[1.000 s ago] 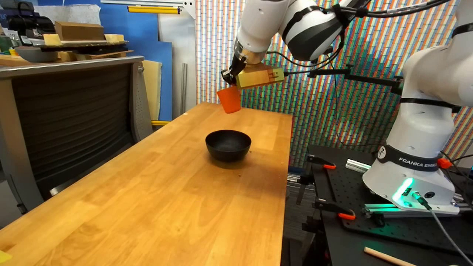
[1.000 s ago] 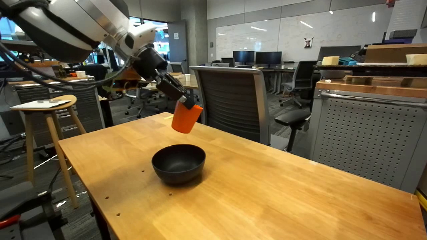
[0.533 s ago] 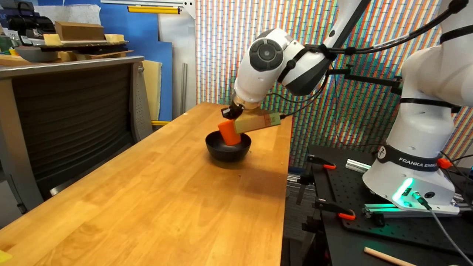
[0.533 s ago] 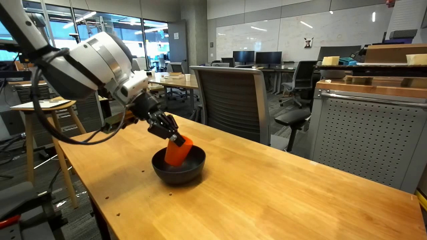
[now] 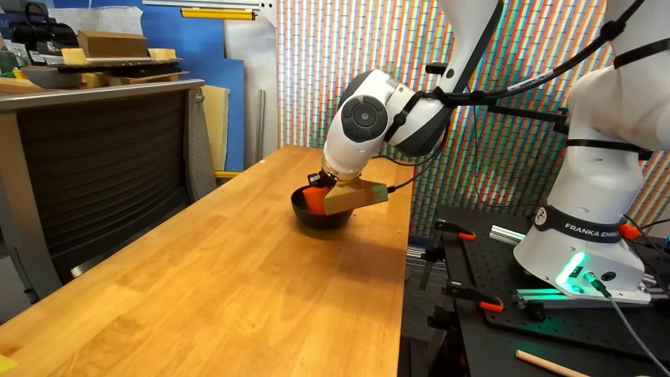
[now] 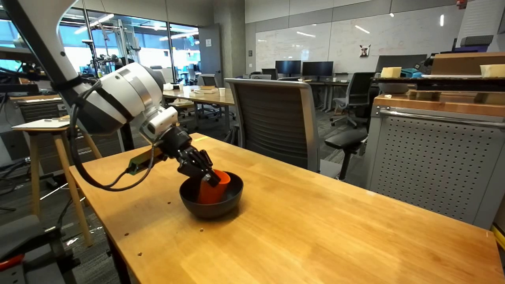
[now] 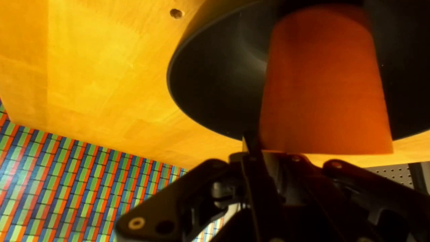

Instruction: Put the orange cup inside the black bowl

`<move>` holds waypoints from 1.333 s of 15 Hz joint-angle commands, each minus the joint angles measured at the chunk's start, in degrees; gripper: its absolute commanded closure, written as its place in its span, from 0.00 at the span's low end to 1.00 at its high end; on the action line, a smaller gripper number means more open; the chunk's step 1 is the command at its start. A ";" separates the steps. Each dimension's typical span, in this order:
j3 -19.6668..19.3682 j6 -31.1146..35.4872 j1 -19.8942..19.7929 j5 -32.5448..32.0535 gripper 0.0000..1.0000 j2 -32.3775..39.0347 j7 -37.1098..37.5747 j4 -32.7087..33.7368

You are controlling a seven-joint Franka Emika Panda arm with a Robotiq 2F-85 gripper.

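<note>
The black bowl (image 5: 322,222) stands upright on the wooden table in both exterior views (image 6: 213,212). The orange cup (image 6: 213,194) is inside the bowl, tilted, its rim above the bowl's edge. My gripper (image 6: 212,176) points down at a slant and is shut on the cup at its rim. In the wrist view the cup (image 7: 326,87) stands over the bowl's dark inside (image 7: 215,77). One of my fingers (image 7: 252,148) lies against the cup's left edge; the other fingertip is hidden behind the cup. Whether the cup's base touches the bowl is hidden.
The wooden table (image 5: 235,262) carries the bowl. An office chair (image 6: 272,118) stands against its long edge. A perforated metal cart (image 6: 438,157) and a wooden stool (image 6: 59,130) stand nearby. The arm's base sits on a black bench (image 5: 487,272).
My gripper has come down with the orange cup, from above the bowl to inside it. In the last half second the cup went a little deeper. The bowl has not moved.
</note>
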 commanded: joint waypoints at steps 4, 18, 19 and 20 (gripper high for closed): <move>1.30 0.42 -0.25 0.90 0.32 -7.27 -0.60 -4.06; -3.19 23.49 4.45 29.48 0.00 -31.95 -50.05 -16.86; -5.04 25.21 6.23 32.10 0.00 -32.27 -54.09 -17.60; -7.90 26.12 9.40 34.96 0.00 -32.21 -58.18 -18.11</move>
